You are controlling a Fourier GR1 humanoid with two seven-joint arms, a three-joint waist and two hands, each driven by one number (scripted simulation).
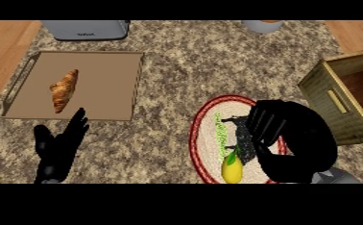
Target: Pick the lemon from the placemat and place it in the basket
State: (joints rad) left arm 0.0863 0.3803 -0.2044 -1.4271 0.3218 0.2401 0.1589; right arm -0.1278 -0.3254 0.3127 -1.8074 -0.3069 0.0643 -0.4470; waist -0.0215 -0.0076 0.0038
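A yellow lemon (232, 169) lies near the front edge of a round red-rimmed placemat (205, 125). My right hand (294, 137) hovers over the placemat's right half, fingers curled down, just right of the lemon and holding a dark speckled object. The wooden basket (339, 96) stands at the right edge, beyond that hand. My left hand (60, 147) rests open at the lower left, fingers up.
A brown tray (106, 75) with a croissant (65, 90) lies at the left. A grey toaster (86, 29) stands at the back left and a pale cup (262, 25) at the back. Speckled granite counter lies between tray and placemat.
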